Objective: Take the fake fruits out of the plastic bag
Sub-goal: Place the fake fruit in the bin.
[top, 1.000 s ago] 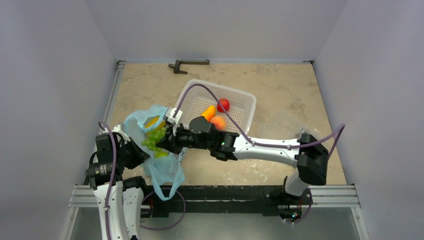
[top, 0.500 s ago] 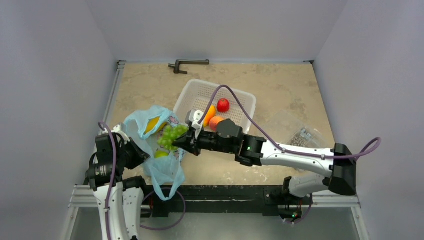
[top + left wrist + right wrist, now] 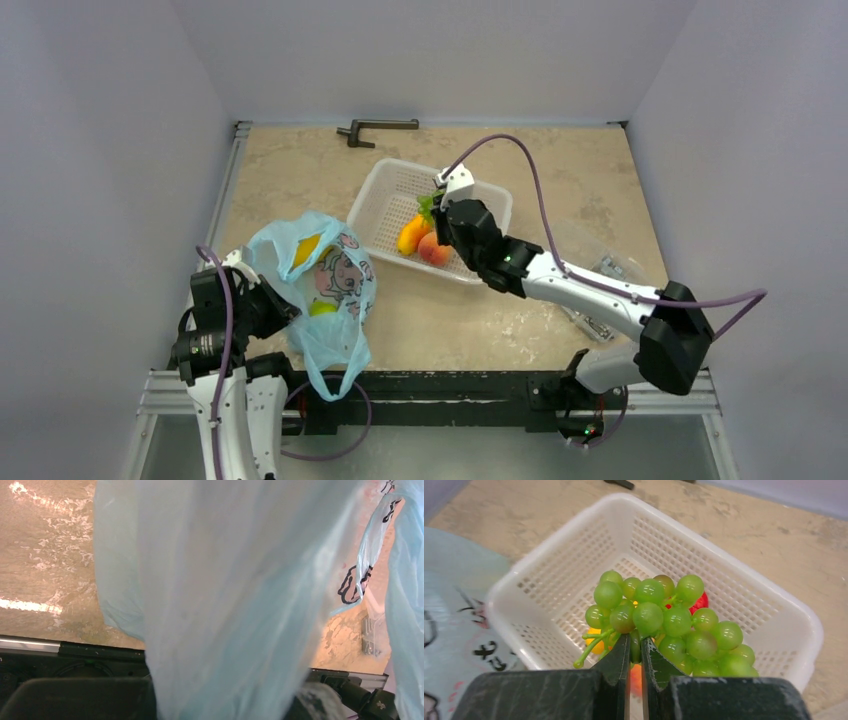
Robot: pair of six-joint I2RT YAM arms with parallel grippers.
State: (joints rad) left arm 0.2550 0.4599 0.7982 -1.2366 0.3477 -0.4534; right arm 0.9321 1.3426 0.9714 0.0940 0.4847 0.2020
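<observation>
**Listener:** Where is your right claw, and what is in it?

**Robot:** My right claw (image 3: 635, 647) is clenched on the stem of the green grape bunch (image 3: 664, 622). I hold it above the white basket (image 3: 744, 570), which sits on the counter (image 3: 570, 170) toward the middle of the far edge. Gripping the stem lets the grapes hang free, ready to drop in, I judge.

**Listener:** What lies in the basket?

**Robot:** A peach (image 3: 434, 252) and an orange-yellow fruit (image 3: 411, 236) lie in it, with a small red fruit (image 3: 700, 601) behind the grapes.

**Listener:** And the bag?

**Robot:** The light blue plastic bag (image 3: 325, 275) lies by the near left corner. My left claw (image 3: 272, 305) is at its edge, probably to hold the mouth up and open. The film covers that wrist camera, but the claw is clenched. A yellow fruit (image 3: 303, 246) and a green fruit (image 3: 322, 308) show inside, so the job looks unfinished.
</observation>
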